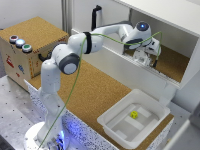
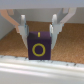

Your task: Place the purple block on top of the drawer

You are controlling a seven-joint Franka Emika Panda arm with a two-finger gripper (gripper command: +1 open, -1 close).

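Note:
The purple block (image 2: 39, 45), dark with a yellow ring on its face, is held above a cork surface. My gripper (image 2: 39, 36) straddles it, one finger (image 2: 22, 27) on each side, and the pads are closed on the block. In the exterior view the gripper (image 1: 146, 58) reaches into the white open-fronted unit over the cork top of the drawer (image 1: 170, 62) at the exterior view's right. The hand hides the block there.
A white tray (image 1: 112, 121) holding a small yellow block (image 1: 134, 114) stands near the table's front right. At the exterior view's left is a wooden box (image 1: 30, 60) with coloured buttons. The white unit's roof (image 1: 165, 17) hangs close above the arm.

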